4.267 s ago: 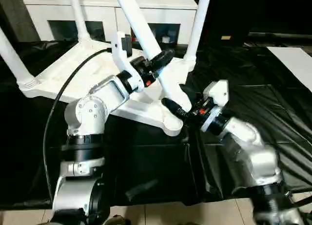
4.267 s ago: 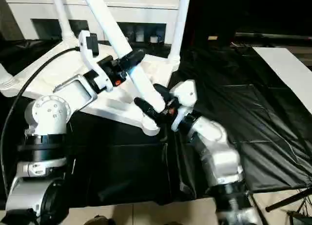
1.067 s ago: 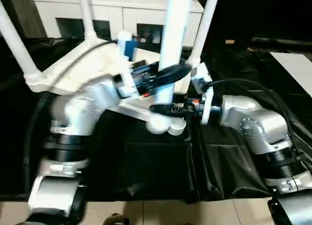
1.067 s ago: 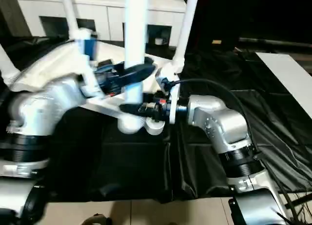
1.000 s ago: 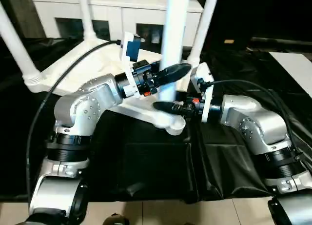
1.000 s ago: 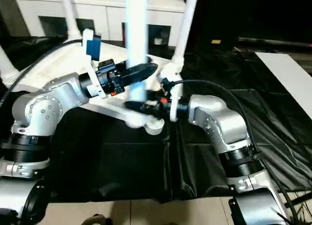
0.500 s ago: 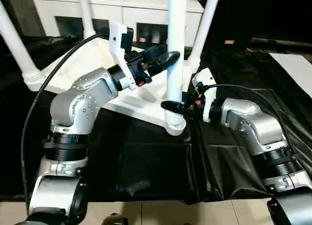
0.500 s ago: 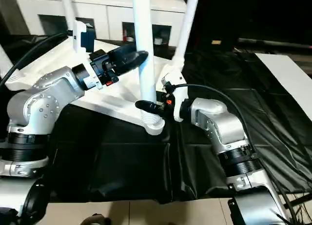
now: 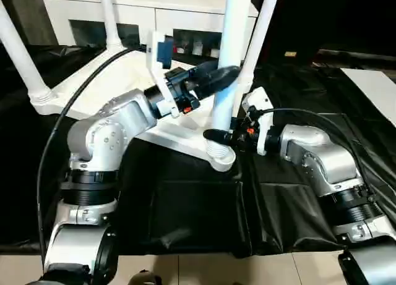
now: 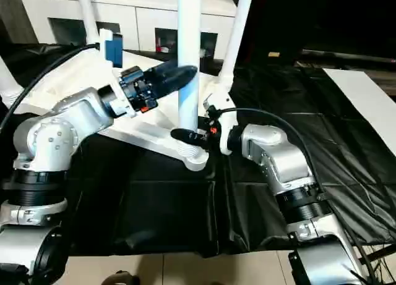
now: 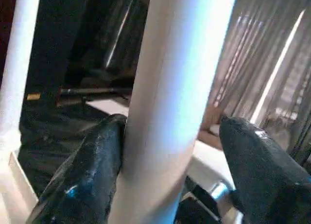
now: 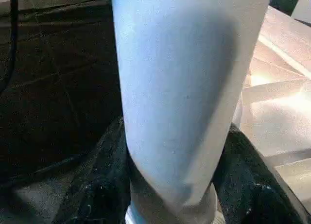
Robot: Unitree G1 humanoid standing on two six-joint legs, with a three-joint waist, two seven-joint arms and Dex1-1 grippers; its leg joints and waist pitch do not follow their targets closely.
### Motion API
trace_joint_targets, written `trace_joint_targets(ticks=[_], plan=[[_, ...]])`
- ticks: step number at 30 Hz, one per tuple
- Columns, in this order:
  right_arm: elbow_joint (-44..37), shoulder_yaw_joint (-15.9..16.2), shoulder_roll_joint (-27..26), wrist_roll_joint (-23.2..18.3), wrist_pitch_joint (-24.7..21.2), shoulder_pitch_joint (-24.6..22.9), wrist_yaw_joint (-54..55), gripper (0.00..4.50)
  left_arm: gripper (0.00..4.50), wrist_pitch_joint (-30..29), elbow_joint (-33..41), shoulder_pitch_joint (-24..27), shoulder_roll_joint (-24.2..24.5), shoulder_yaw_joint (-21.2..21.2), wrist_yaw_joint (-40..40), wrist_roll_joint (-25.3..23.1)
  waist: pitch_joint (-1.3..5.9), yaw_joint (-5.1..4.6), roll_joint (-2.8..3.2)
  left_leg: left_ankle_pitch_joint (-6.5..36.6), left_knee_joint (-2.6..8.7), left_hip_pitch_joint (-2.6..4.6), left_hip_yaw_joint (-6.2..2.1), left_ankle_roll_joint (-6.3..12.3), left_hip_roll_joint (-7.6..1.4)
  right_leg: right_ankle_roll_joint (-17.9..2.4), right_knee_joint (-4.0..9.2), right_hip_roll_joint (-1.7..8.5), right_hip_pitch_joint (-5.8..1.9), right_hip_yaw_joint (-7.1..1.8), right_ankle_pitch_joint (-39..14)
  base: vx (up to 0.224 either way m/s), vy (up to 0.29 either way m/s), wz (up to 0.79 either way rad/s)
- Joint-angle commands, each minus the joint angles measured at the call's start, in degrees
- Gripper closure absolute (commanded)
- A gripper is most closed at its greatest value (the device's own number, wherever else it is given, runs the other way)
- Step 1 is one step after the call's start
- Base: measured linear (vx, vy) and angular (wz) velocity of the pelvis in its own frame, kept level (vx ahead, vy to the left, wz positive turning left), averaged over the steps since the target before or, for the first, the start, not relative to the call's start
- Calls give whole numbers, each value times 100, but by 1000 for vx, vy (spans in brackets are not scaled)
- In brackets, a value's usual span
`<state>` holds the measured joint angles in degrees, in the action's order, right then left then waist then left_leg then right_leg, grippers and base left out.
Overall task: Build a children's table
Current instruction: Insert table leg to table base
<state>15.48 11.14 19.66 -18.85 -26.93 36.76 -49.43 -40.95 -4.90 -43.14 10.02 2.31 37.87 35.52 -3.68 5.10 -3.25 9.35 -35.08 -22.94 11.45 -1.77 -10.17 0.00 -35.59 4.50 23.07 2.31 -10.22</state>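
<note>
Tabletop [image 9: 117, 87] upside down on black sheet [image 9: 204, 204], near leg [image 9: 226, 56] upright in its corner socket [image 9: 219, 156]. Right gripper [image 12: 170, 185] clamps leg's base; left gripper [image 11: 170, 156] straddles it higher, jaws apart, one finger touching.

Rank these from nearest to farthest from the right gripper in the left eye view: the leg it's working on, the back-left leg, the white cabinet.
1. Leg being fitted: at the right gripper, in the near corner socket.
2. Back-left leg: across the tabletop.
3. White cabinet: behind everything.
</note>
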Motion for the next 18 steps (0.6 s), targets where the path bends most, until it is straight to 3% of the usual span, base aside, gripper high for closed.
trace_joint_targets(ticks=[1,4,18], plan=[[-18,1,14,84,94,137,-96,262,105,167,-142,-153,-1,-83,-210,-279,447,-7,-13,1091,421,195,-137,-180,-280,-1023,379,344,-243,-200,-1031,0,0,0],[17,14,-4,94,119,156,-117,262,105,311,-280,-202,-5,-102,-359,-472,451,-4,-1,1035,417,196,-140,-130,-284,-1044,376,355,-245,-198,-956,0,0,0],[111,-115,-84,83,124,226,-181,262,222,222,-515,-367,19,293,-484,-267,448,7,-1,1052,416,207,-133,-146,-281,-1149,359,351,-238,-195,-869,0,0,0]])
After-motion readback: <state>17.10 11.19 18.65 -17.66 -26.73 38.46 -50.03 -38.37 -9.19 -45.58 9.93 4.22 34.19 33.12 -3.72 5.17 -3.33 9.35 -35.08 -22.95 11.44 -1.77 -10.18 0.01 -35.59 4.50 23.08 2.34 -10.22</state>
